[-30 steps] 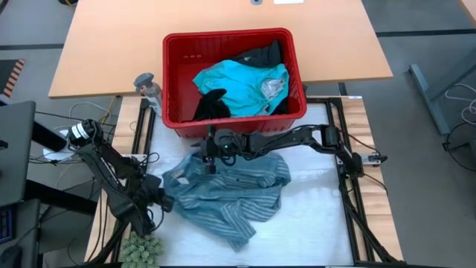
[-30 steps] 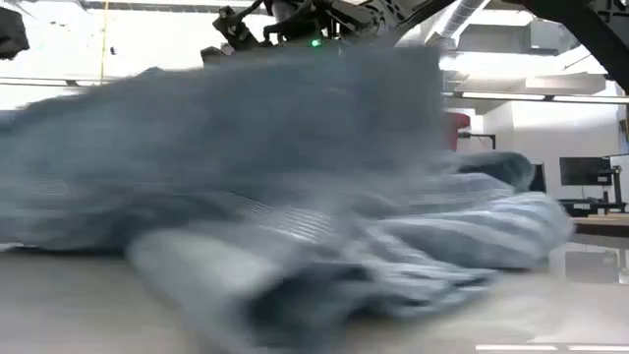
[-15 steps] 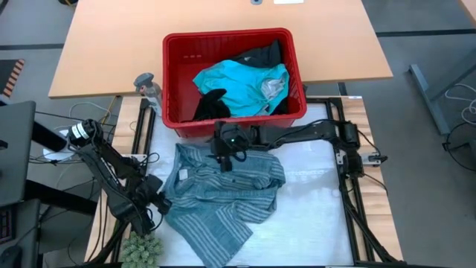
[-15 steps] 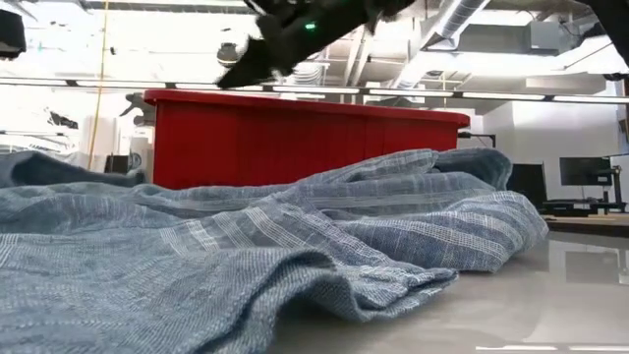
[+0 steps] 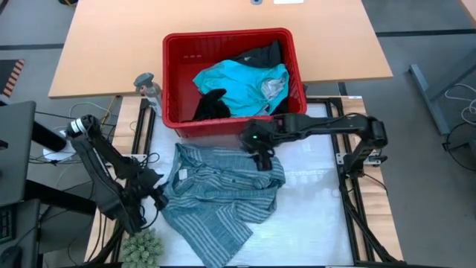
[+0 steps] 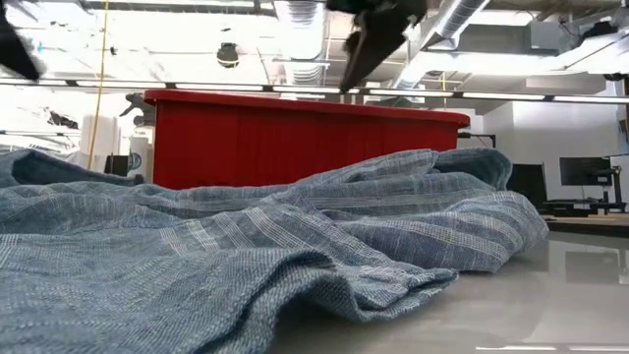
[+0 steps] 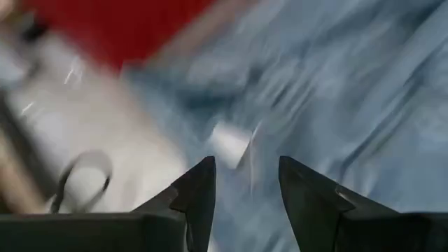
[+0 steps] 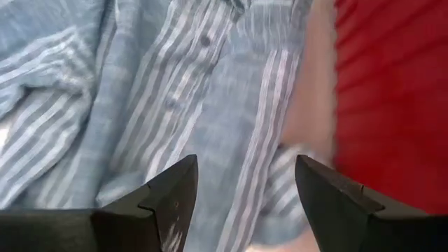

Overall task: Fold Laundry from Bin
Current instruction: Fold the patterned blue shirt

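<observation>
- The right gripper [image 5: 262, 159], at the end of the dark arm that reaches in from the right edge of the white work surface [image 5: 320, 216], hangs over the upper right part of the blue-grey striped cloth shirt [image 5: 219, 190], just in front of the red rectangular plastic bin [image 5: 232, 117].
- Its two dark fingers [image 8: 168, 203] stand spread apart with nothing between them; the right wrist view looks down past them onto the shirt's button placket, with the bin's red wall alongside.
- In the low view this gripper [image 6: 378, 34] shows near the top, above the bin's rim and clear of the cloth.
- The left gripper [image 5: 156, 195] hangs well above the left edge of the white surface, right at the shirt's left border.
- Its fingers [image 7: 198, 196] are parted too, and no cloth is pinched between them; the blurred striped fabric lies well below the tips.
- The striped shirt lies spread and crumpled on the white surface, its collar end towards the bin and one part trailing to the near edge.
- The red bin stands at the far edge of the white surface, partly over the light wooden table [image 5: 111, 45] behind.
- Inside the bin lie a bright turquoise garment [image 5: 238, 85] and black garments [image 5: 212, 104].
- A small grey bottle [image 5: 149, 88] stands just beside the bin's left wall.
- A green spiky plant-like object [image 5: 141, 249] rests at the near left corner.
</observation>
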`<state>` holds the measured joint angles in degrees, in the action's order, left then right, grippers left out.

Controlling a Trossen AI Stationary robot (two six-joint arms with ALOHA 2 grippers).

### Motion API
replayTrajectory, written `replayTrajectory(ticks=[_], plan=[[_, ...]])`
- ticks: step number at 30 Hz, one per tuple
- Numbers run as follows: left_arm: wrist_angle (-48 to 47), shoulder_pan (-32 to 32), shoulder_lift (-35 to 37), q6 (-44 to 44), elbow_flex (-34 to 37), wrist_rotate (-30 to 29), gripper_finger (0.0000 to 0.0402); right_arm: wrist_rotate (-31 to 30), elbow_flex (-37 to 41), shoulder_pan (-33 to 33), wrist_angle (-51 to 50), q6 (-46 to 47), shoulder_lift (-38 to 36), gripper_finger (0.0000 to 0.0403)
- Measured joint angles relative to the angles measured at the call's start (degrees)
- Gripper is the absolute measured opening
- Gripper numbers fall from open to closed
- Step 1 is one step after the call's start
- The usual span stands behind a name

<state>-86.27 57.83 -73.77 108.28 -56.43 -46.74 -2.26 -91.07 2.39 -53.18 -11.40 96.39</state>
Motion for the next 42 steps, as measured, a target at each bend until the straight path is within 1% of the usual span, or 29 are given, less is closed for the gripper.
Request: replayTrajectory(ticks=[2, 3, 5, 8, 11, 13, 16, 19, 21, 22, 26, 30, 32, 35, 37, 39, 42], plan=[[0.2, -1.3, 0.7, -1.8, 0.0, -4.8, 0.0146, 0.1, 3.8, 0.0, -0.1, 2.7, -3.0, 0.0265], [0.3, -2.0, 0.9, -2.9, 0.3, -6.0, 0.0146, 0.5, 6.2, 0.0, -0.2, 4.3, -4.6, 0.0265], [1.5, -4.0, 0.7, -6.9, 1.0, -6.2, 0.0146, 1.0, 12.1, -0.4, 0.3, 7.8, -8.2, 0.0265], [8.0, -7.7, 0.6, -17.7, 1.9, -6.6, 0.0146, 0.9, 21.6, -1.3, 4.4, 13.0, -14.4, 0.0265], [15.2, -11.6, 0.7, -29.2, 1.9, -9.2, 0.0146, 0.9, 29.0, -2.1, 11.5, 16.8, -19.2, 0.0265], [19.8, -14.3, 0.7, -35.0, 1.9, -10.2, 0.0146, 0.9, 32.3, -2.2, 15.1, 18.9, -21.4, 0.0265], [26.6, -17.4, 0.7, -43.4, 1.9, -10.1, 0.0146, 0.2, 35.8, -3.7, 16.5, 21.7, -23.8, 0.0265], [33.4, -19.5, 0.4, -51.2, 1.9, -10.1, 0.0146, -3.5, 38.9, -6.7, 16.7, 23.8, -24.5, 0.0265], [35.3, -20.6, 0.3, -54.8, 1.9, -10.1, 0.0146, -5.8, 40.6, -9.1, 16.4, 25.5, -24.4, 0.0265], [35.4, -21.1, 0.3, -55.3, 1.9, -10.1, 0.0146, -6.9, 41.4, -10.5, 17.0, 26.5, -24.4, 0.0266], [35.5, -22.0, 0.3, -55.4, 2.3, -10.6, 0.0146, -14.7, 43.9, -16.2, 18.2, 30.4, -23.9, 0.0265], [38.0, -22.2, 0.3, -54.2, 5.4, -10.7, 0.0146, -22.6, 44.7, -21.2, 19.1, 33.4, -24.0, 0.0266], [40.0, -22.2, 0.3, -51.8, 7.8, -10.6, 0.0146, -24.5, 45.0, -23.2, 19.4, 34.9, -24.0, 0.0265], [45.8, -22.2, 0.3, -50.3, 12.1, -10.4, 0.0146, -25.6, 45.9, -25.2, 22.3, 37.1, -24.0, 0.0265], [50.2, -22.2, 0.3, -50.6, 14.9, -10.1, 0.0146, -28.7, 47.0, -26.4, 22.8, 38.5, -24.0, 0.0265], [53.5, -22.3, 0.3, -50.6, 17.2, -10.1, 0.0146, -30.9, 48.1, -26.9, 23.8, 39.6, -24.0, 0.0265], [55.7, -22.7, 0.3, -49.0, 19.3, -9.4, 0.0146, -31.9, 49.6, -26.9, 24.5, 41.8, -24.0, 0.0265]])
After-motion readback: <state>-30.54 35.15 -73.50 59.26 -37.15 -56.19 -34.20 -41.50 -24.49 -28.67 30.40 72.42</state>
